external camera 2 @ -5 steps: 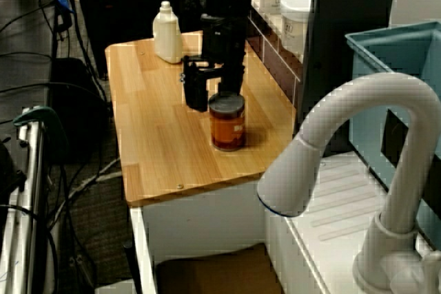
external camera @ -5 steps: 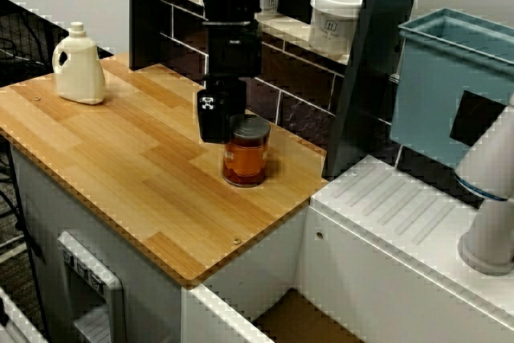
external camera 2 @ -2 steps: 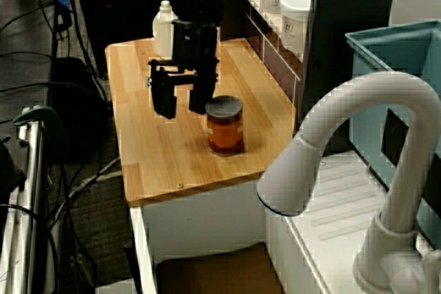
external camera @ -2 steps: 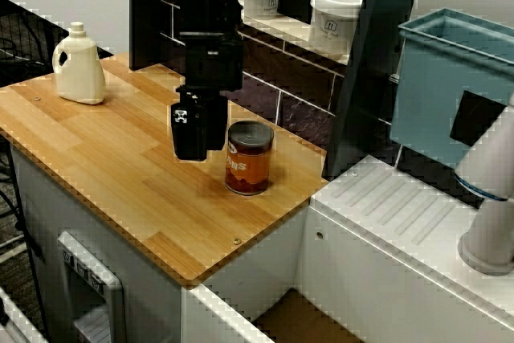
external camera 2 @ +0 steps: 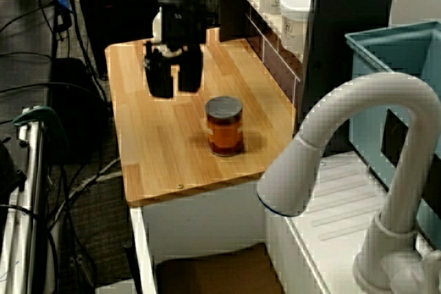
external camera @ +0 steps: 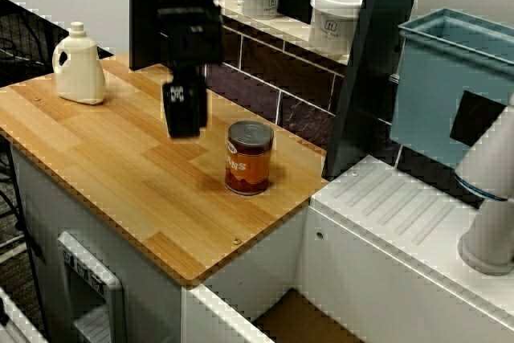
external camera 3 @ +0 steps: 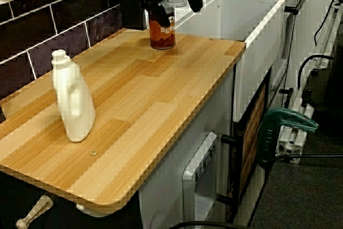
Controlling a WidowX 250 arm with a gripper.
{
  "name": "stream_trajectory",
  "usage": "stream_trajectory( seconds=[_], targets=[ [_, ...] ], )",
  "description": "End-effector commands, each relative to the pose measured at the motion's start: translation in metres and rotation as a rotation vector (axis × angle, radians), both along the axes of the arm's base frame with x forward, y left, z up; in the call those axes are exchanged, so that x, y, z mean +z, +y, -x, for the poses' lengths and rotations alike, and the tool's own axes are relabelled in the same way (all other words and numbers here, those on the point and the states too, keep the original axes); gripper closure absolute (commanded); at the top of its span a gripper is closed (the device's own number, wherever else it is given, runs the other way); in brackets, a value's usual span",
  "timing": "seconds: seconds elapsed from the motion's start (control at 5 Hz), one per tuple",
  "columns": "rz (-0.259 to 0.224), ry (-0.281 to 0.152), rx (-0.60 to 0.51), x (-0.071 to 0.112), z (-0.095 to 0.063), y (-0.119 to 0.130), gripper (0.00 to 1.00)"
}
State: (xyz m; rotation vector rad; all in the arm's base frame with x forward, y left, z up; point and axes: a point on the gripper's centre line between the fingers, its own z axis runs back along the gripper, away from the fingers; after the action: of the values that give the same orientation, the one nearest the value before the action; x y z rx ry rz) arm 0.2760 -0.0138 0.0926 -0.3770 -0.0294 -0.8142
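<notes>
Gripper [external camera 2: 175, 85] hovers, fingers apart, holding nothing. Tin can: grey lid, orange label. It stands on the wooden counter [external camera 2: 158, 153], below and beside the fingertips, not touching. Long axis vertical, lid up.

the arm [external camera: 191, 30] is all black, with a square, boxy wrist. below the wrist, the gripper [external camera 2: 176, 91] has two thick, blunt black fingers [external camera 2: 160, 80]. a small white marking [external camera: 178, 94] sits on its side.
</notes>
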Motion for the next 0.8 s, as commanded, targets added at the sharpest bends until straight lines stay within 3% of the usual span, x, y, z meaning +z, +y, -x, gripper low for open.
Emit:
stream_trajectory(
  seconds=[0.0,0.2,0.6],
  targets=[
    [-0.029,-0.038,0.162,0.03,-0.002,-0.011,0.0],
    [-0.024,-0.061,0.221,0.035,-0.011,-0.023,0.0],
    [-0.023,-0.159,0.468,0.037,-0.033,-0.039,0.0]
  ],
)
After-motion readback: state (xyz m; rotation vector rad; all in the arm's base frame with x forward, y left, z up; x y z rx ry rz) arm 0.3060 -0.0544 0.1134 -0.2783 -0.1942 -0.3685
